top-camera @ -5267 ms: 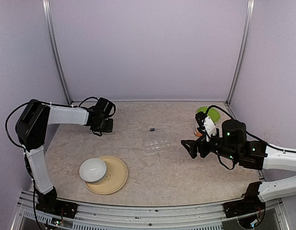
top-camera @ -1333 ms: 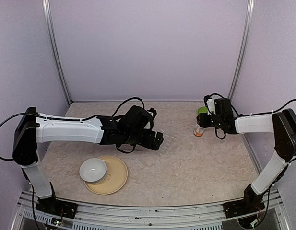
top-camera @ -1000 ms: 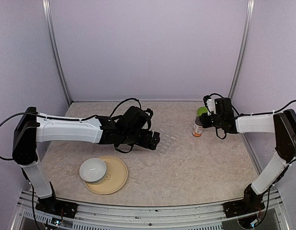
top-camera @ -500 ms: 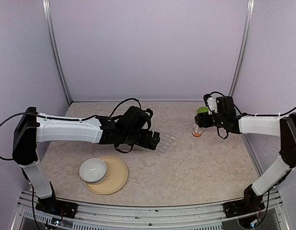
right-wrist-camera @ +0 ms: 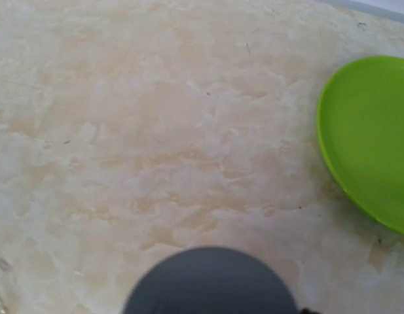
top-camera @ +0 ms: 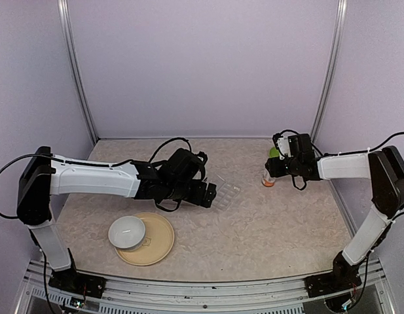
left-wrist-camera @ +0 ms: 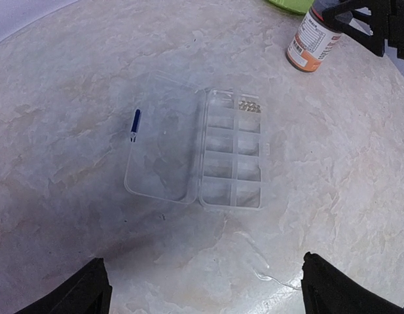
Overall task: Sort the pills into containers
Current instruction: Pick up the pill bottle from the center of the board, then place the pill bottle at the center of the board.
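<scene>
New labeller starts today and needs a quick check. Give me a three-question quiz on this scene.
1. True or false: the clear pill box lies shut.
2. The pills lie in: A) one corner compartment; B) every compartment; C) the lid.
3. What stands beside the green plate?
Key: 1 false, its lid lies open and flat; 2 A; 3 the orange-labelled bottle.

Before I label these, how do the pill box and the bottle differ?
The pill box is flat and clear; the bottle is upright with an orange label. The box lies open, pills showing in one corner; the bottle is capped. Both sit on the table.
</scene>
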Robot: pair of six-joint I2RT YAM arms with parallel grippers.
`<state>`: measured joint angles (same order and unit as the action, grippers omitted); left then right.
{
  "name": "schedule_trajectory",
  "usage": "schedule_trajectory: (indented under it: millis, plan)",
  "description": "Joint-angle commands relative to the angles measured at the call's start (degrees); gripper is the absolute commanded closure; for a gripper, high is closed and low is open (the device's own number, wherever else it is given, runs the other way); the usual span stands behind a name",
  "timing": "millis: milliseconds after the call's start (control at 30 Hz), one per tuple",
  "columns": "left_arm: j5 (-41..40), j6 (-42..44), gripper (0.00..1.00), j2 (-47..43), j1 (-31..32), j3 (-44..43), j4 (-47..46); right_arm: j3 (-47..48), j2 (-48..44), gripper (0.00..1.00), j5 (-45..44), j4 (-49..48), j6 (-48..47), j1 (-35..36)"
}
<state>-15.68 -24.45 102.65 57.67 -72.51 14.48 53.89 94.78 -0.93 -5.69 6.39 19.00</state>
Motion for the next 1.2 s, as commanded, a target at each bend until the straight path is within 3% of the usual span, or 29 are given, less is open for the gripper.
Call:
schedule_trajectory:
  millis: [0,133,267,467,800,1167]
  plan:
    - [-0.8,-0.69,0.01,-0.87,-0.1,0.61,-1.64,1.89,1.25,0.44,-0.52,0.44,-0.89,0.33]
    - [-1.54,-0.69,0.01,-1.48,-0.23,0.97,-1.41,1.8,0.65,0.66,-0.07,1.23,-1.38,0.55]
    - [-2.12,-0.79,0.01,-2.88,-0.89,2.19,-1.26,1.23,-3.49,0.67,1.35,3.86,-1.41,2.47]
    - [-4.37,-0.7,0.01,-7.3,-2.64,5.11,0.3,-0.42,-11.42,0.69,-2.55,9.82,-2.89,11.61]
    - [-8.61,-3.04,0.01,-18.65,-7.01,13.41,0.79,-6.28,-23.81,0.72,-1.16,11.31,-2.87,27.97]
    - [-6.34,-5.04,0.01,-21.94,-7.49,8.58,4.91,-9.32,-18.64,0.73,2.92,6.8,-6.16,37.32]
